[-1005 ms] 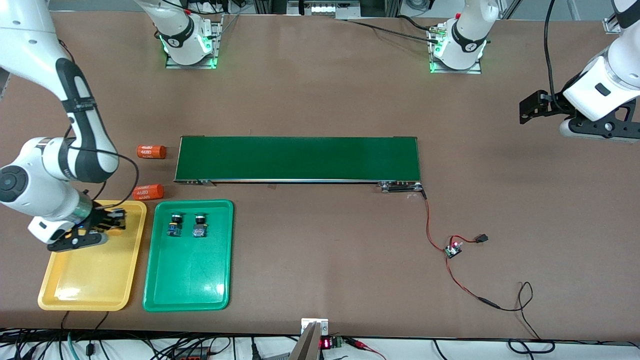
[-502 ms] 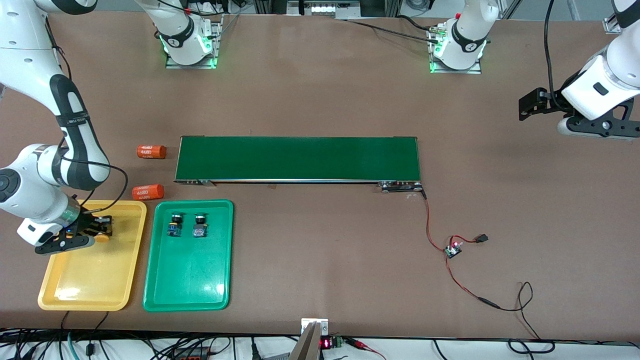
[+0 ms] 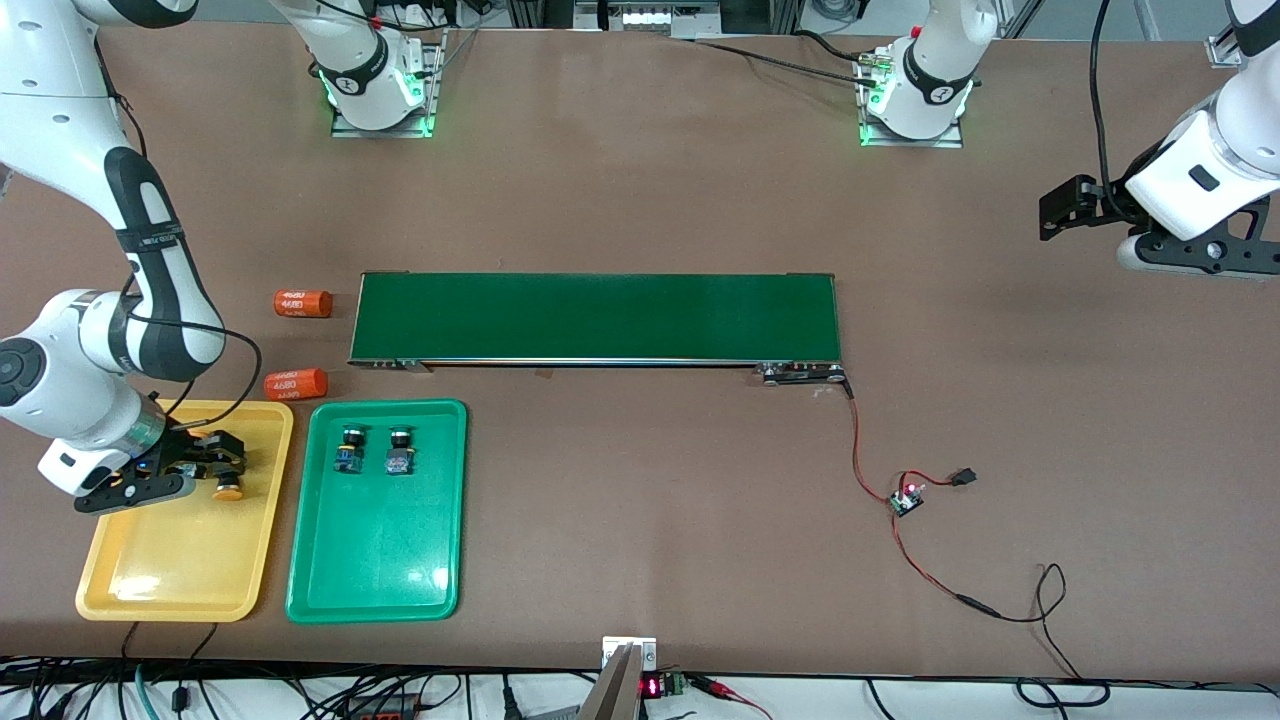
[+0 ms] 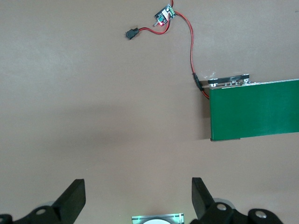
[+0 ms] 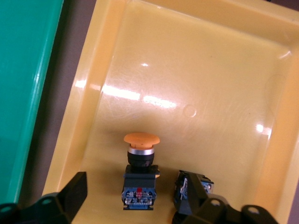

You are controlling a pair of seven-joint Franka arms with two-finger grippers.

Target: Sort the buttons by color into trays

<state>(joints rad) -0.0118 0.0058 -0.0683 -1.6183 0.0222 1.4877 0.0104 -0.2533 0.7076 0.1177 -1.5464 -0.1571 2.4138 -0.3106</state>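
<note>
Two dark-capped buttons [image 3: 370, 450] in green tray [image 3: 375, 560]; apparently two orange-capped buttons [image 5: 140, 172] in yellow tray [image 3: 180, 570].

This was a robotics lab: two white arms stood bolted to plates with green-lit bases [image 3: 380, 100] at the top of the frame, on a brown bench [image 3: 640, 200] carrying a small conveyor belt [image 3: 595, 317], a bare circuit board [image 3: 907, 498] on red wires, and cable bundles along the bottom edge.

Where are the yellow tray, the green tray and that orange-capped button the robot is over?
yellow tray [image 3: 170, 580], front view, bare floor near its lower rim.
green tray [image 3: 375, 560], front view, bare floor below the two buttons.
orange-capped button [image 5: 141, 138], right wrist view, on its round cap.
</note>
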